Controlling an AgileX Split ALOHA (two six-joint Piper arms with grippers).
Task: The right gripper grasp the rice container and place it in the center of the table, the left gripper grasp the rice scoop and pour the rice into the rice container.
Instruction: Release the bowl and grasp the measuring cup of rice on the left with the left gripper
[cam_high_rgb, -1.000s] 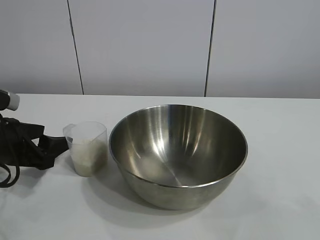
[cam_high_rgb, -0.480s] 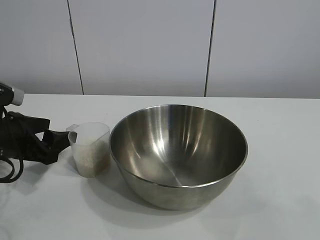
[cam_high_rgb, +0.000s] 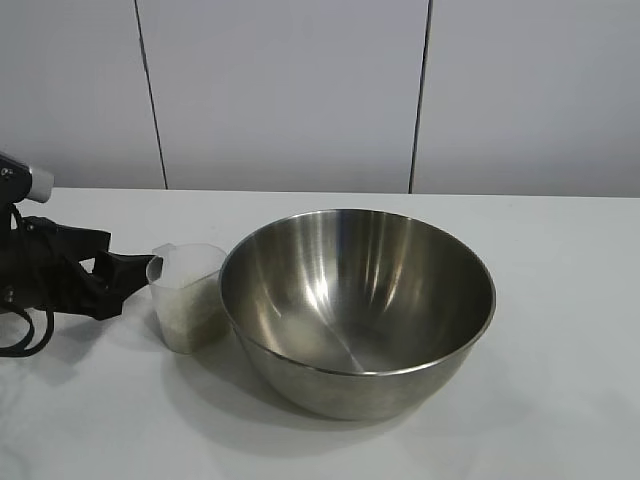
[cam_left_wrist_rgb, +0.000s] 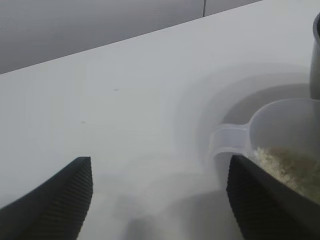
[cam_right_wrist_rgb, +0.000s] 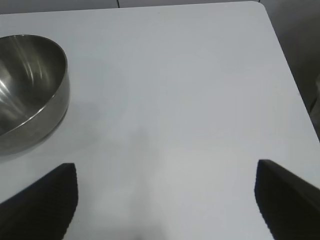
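The steel bowl already sits mid-table, so the right gripper is done — parked apart, jaws spread and empty. Pouring remains: the left gripper, jaws spread, touches the scoop of rice beside the bowl — no firm grip yet.

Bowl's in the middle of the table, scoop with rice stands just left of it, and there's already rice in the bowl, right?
Not quite: the bowl is empty, as the exterior view shows bare steel inside. The rice is in the scoop, which stands just left of the bowl in the middle of the table.
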